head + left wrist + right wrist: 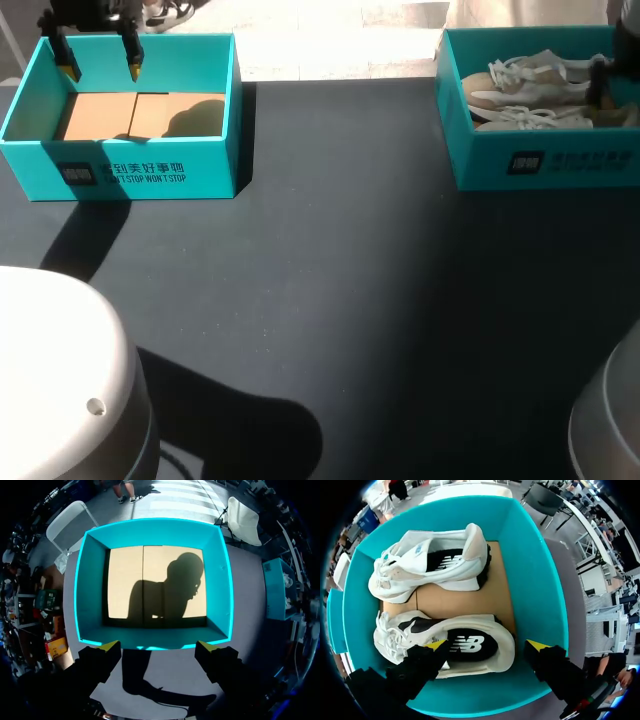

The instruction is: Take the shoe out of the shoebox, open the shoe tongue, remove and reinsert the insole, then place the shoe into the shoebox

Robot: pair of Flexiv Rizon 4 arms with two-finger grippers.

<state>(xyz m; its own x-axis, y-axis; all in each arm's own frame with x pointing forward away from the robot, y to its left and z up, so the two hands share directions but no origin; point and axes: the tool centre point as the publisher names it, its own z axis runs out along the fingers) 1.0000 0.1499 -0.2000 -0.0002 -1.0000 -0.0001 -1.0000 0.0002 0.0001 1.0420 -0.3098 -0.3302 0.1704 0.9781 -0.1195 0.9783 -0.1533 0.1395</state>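
Observation:
Two white shoes stand on their soles in the teal shoebox (545,160) at the back right: one (525,85) at the far side, one (530,118) nearer. My right gripper (486,644) hangs open above the nearer shoe (490,662), touching nothing; the other shoe (432,562) lies ahead of it inside the box wall (535,580). In the head view only one dark finger (599,85) shows. My left gripper (100,69) hangs open over a second teal box (140,170) at the back left, holding nothing. Only bare cardboard lines that box (92,605), ahead of the left gripper (158,647).
The black tabletop (340,300) stretches between and in front of the two boxes. My arms' pale bases fill the lower left (60,380) and lower right (610,420) corners of the head view.

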